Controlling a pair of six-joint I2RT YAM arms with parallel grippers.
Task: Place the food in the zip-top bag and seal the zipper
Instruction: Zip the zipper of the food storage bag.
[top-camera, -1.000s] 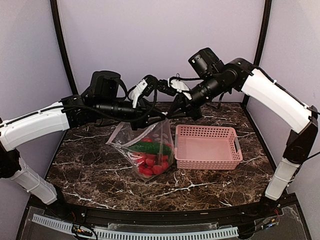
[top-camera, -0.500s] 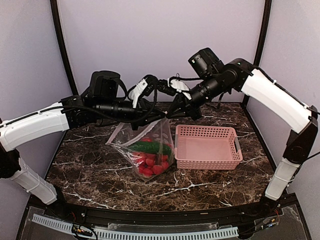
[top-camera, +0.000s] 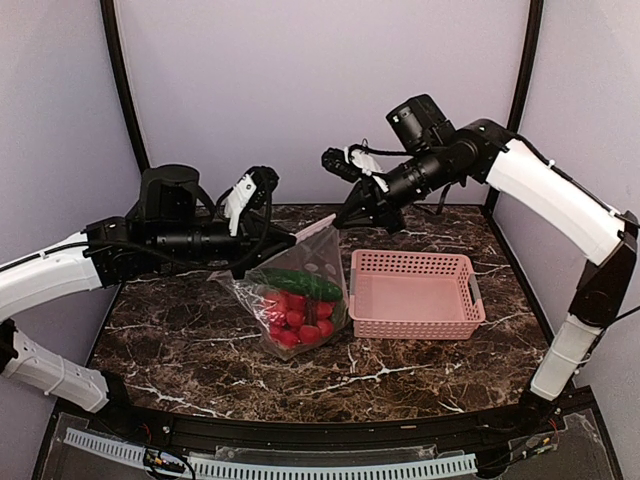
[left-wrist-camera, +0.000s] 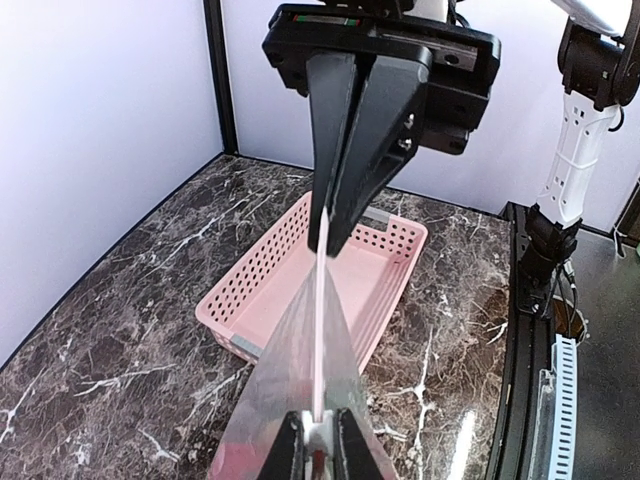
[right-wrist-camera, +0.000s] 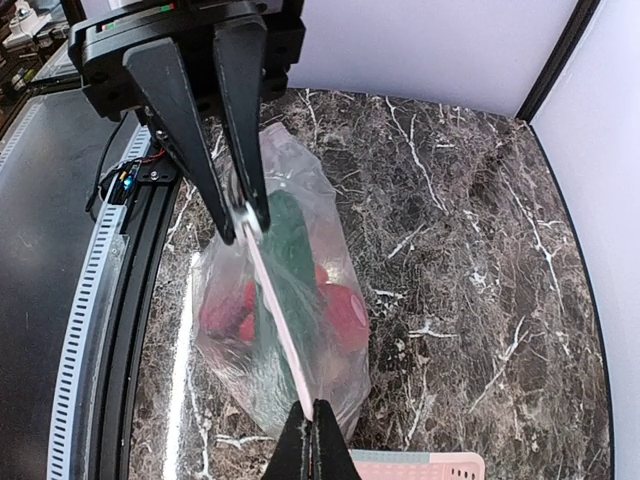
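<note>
The whitish zipper strip (left-wrist-camera: 318, 330) of the clear spotted plastic bag (top-camera: 325, 262), clamped by left gripper (top-camera: 292, 240) and right gripper (top-camera: 341, 221), could be pulled free by the red and green toy food's (top-camera: 298, 316) weight.

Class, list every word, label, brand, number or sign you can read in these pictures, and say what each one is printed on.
No text can be read in any view.
Bag: no lettering shows.
Basket: plain pink, no label.
Left claw and right claw, both pinching the bag's top edge: no brand or number shows.
</note>
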